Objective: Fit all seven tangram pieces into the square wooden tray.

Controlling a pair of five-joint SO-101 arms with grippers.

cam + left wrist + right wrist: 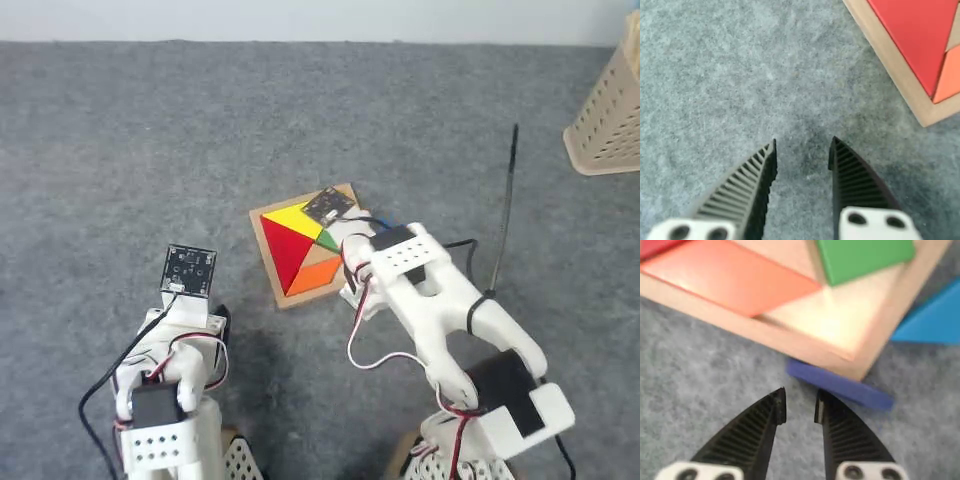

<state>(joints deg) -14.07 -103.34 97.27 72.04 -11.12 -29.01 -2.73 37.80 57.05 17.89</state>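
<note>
Navy piece point(840, 386) lies outside the tray point(740, 326), touching its corner. Your right gripper point(800, 401) hangs beside it, slightly parted, presumably for pickup.

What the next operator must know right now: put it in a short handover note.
Left gripper: open, empty, over the carpet beside the tray.
Right gripper: open, empty, just short of the dark blue piece at the tray's outer corner.
Done: yellow piece, red piece, green piece and orange piece lie in the tray.
Left: fit the dark blue piece and the light blue piece, both outside the tray.
</note>
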